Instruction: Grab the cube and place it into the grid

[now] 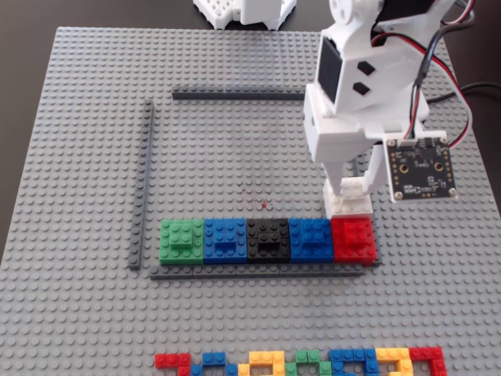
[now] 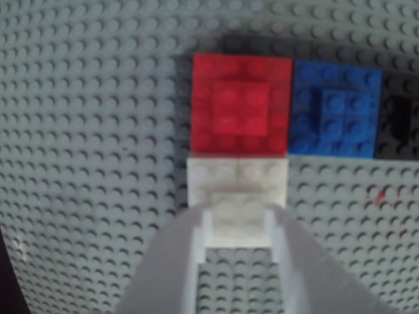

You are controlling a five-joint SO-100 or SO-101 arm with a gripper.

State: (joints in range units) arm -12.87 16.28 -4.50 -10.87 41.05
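Note:
The white cube (image 1: pixel 350 205) stands on the grey baseplate inside the grid (image 1: pixel 235 164), touching the far side of the red block (image 1: pixel 353 237). That red block ends a row of green, blue, black, blue and red blocks along the grid's near strip (image 1: pixel 258 272). My gripper (image 1: pixel 348 192) comes down from above, shut on the cube's raised top part. In the wrist view the cube (image 2: pixel 237 180) lies just below the red block (image 2: pixel 241 104), and my gripper (image 2: pixel 237 219) has a finger on each side of its top. The arm hides the grid's right strip.
A row of small multicoloured bricks (image 1: pixel 297 362) lies at the baseplate's near edge. White printed parts (image 1: pixel 243 12) stand beyond the far edge. A camera board (image 1: pixel 421 168) hangs on the arm's right side. The grid's far strip (image 1: pixel 239 95) and left strip (image 1: pixel 143 180) show.

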